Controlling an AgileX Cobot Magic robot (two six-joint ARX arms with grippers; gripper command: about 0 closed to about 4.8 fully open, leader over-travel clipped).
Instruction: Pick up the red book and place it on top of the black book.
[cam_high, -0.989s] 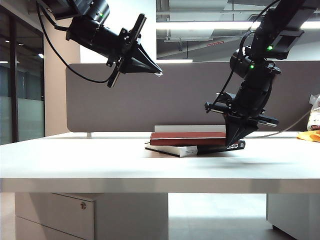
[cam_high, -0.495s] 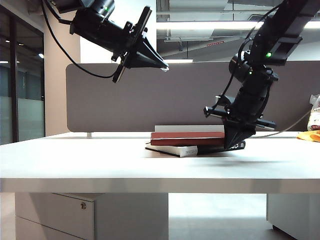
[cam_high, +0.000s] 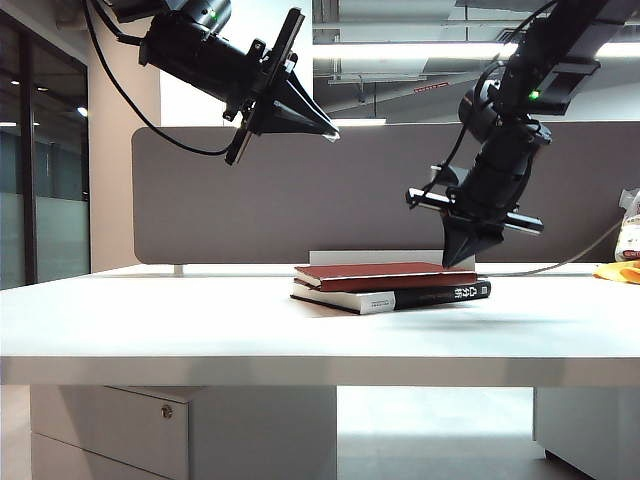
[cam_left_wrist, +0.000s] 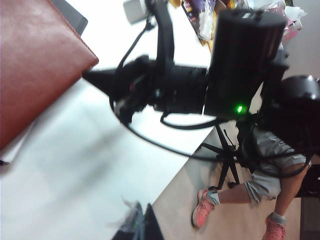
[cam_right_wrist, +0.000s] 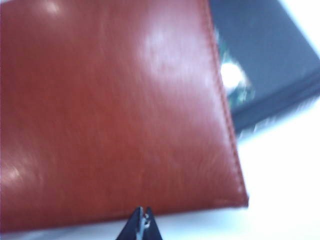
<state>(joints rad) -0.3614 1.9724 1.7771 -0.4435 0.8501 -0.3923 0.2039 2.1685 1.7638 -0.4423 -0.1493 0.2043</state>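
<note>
The red book (cam_high: 372, 273) lies flat on top of the black book (cam_high: 440, 296), whose spine with white characters faces the front of the white table (cam_high: 150, 320). My right gripper (cam_high: 454, 262) is shut and empty, with its tip just above the red book's right end. In the right wrist view the red book (cam_right_wrist: 115, 110) covers most of the black book (cam_right_wrist: 265, 65), and the right gripper (cam_right_wrist: 143, 215) sits just off its edge. My left gripper (cam_high: 328, 134) is shut and empty, high above the books to the left. The left gripper (cam_left_wrist: 141, 214) looks down on the red book (cam_left_wrist: 35, 65).
A grey partition (cam_high: 200, 200) runs behind the table. A yellow object (cam_high: 620, 272) and a white packet (cam_high: 630, 232) lie at the far right edge. A person in pink shoes (cam_left_wrist: 270, 175) stands beyond the table's side, near the right arm (cam_left_wrist: 200, 85).
My right gripper has risen from beside the books' right end to just above the red book, which has turned slightly. My left gripper has shifted slightly to the right.
</note>
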